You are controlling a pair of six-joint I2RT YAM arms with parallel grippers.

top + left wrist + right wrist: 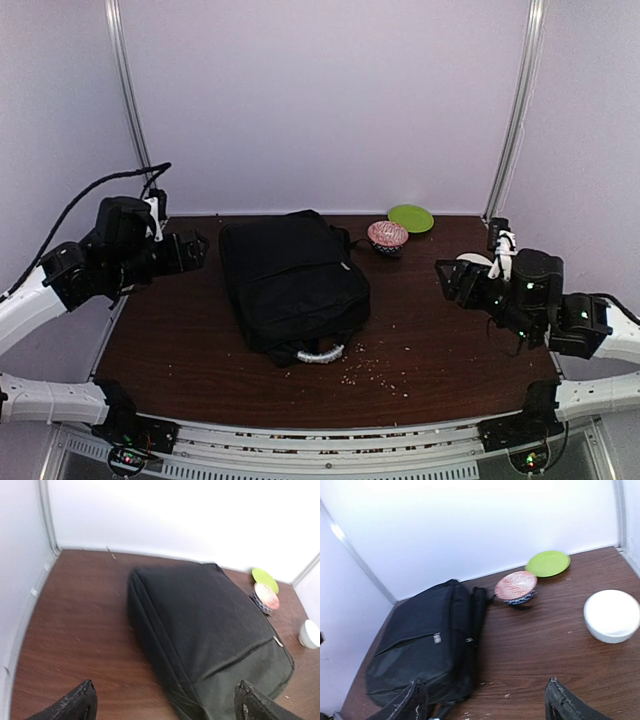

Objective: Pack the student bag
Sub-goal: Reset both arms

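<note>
The left gripper [166, 701] stood wide open with nothing between its fingers, only the black fingertips [80, 702] showing, cut off at the bottom edge of its wrist view. Just right of it, the student bag [290, 280] lay flat at the middle of the brown table [170, 350]: large, black, soft fabric, roughly rectangular, a small label on its top face. Its silvery-grey handle [322, 354] curled out from under the near end, partly hidden. Whether any zip was open could not be made out. Pale specks [375, 372] were scattered near the handle. Just beside the bag's far right corner stood a pink patterned bowl [387, 236], then a green plate [411, 218]. A white bowl [612, 615] was mostly hidden behind the right arm from above. The right gripper [487, 702] was open, holding nothing.
</note>
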